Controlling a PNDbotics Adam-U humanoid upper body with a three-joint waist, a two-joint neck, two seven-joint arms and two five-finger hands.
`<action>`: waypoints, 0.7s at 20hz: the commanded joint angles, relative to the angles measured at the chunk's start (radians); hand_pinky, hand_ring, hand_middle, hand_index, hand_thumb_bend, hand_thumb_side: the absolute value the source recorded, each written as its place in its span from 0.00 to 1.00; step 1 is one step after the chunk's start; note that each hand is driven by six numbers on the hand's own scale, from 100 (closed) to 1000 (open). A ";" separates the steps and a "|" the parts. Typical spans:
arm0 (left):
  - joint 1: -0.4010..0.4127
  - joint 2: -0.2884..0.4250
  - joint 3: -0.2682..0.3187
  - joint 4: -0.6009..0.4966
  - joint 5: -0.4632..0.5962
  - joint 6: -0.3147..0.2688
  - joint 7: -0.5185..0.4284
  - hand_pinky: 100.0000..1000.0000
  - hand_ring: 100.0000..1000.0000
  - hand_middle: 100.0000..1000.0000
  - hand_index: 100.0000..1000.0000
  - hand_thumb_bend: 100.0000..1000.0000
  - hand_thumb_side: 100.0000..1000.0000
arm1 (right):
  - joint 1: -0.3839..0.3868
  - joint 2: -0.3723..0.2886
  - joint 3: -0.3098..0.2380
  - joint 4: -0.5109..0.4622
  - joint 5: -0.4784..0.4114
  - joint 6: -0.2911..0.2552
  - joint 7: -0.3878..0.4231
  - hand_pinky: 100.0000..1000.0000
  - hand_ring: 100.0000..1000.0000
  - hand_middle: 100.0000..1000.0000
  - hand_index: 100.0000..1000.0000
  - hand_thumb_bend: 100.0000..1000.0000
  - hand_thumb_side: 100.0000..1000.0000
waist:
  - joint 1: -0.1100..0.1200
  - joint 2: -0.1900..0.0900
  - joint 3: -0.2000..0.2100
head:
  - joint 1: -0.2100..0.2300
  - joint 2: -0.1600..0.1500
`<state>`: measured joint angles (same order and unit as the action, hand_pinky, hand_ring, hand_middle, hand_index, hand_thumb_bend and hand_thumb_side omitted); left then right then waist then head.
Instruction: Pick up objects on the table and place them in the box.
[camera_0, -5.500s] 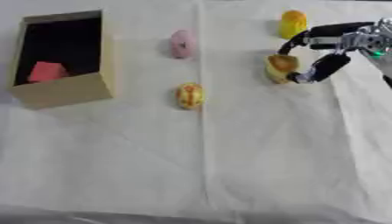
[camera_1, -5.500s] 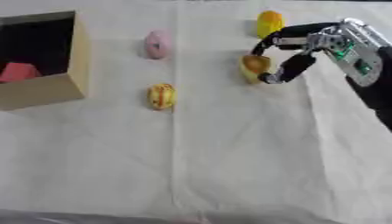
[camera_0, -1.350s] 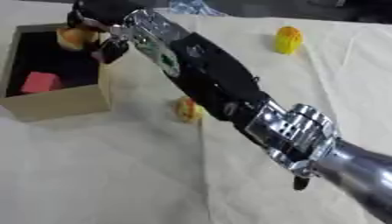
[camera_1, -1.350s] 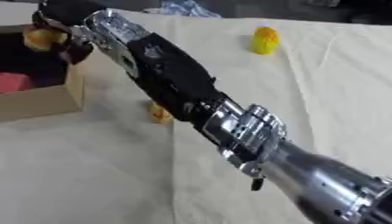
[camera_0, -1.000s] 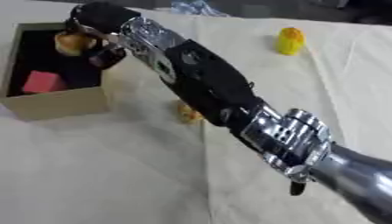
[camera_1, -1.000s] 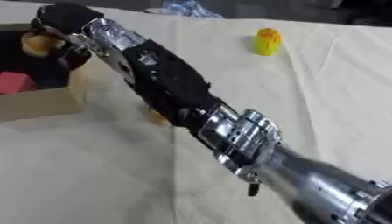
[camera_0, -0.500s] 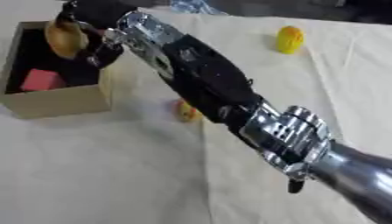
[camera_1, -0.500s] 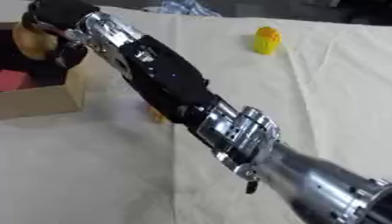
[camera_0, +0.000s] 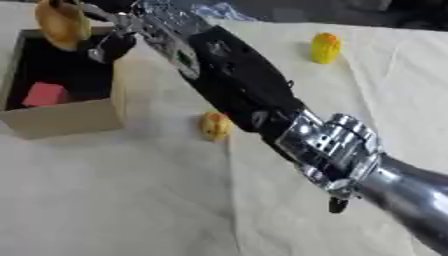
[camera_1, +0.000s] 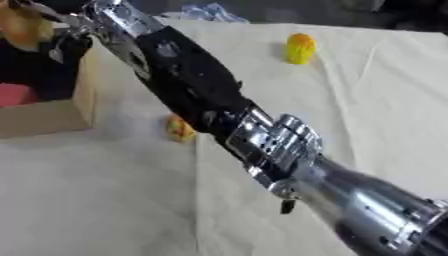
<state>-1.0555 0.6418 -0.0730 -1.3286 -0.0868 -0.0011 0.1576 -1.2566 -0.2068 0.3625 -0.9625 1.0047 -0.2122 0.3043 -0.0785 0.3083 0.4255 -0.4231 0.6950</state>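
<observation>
Robot hand (camera_0: 109, 31), having crossed the worktop (camera_0: 131, 200), grips a yellow toy (camera_0: 61, 22) above the box (camera_0: 61, 117), ready to drop it.

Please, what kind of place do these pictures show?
Probably a robot test or data-collection bench, not a home: a table under a plain cream cloth, a cardboard box holding a red block, and small toy-like yellow items laid out. The right robot hand holds one over the box.

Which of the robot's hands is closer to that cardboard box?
The right. The right hand is stretched across the table and sits over the box, its fingers curled round a yellow-brown object. The left hand shows in neither view.
</observation>
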 joint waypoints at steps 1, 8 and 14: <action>-0.015 0.016 0.010 -0.009 0.005 -0.003 0.002 0.80 0.75 0.73 0.90 0.65 0.78 | -0.017 -0.015 -0.003 -0.020 -0.010 -0.032 0.044 0.94 0.97 0.87 0.96 0.22 0.27 | 0.015 -0.027 0.001 | -0.006 0.003; -0.009 0.019 0.012 -0.008 0.005 -0.003 0.004 0.80 0.75 0.73 0.90 0.65 0.78 | -0.016 -0.026 -0.020 -0.027 -0.028 -0.032 0.047 0.93 0.96 0.84 0.98 0.22 0.23 | 0.012 -0.027 -0.002 | -0.004 0.008; 0.012 0.037 0.019 0.004 -0.002 -0.001 0.011 0.80 0.75 0.73 0.90 0.65 0.78 | -0.023 -0.140 -0.042 -0.067 -0.059 0.003 0.019 0.91 0.92 0.81 0.91 0.23 0.20 | 0.010 -0.041 -0.028 | 0.027 0.026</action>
<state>-1.0297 0.6441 -0.0685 -1.3200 -0.0875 -0.0014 0.1631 -1.2539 -0.2970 0.3373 -0.9997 0.9597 -0.2187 0.3296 -0.0786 0.2910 0.3947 -0.4045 0.7143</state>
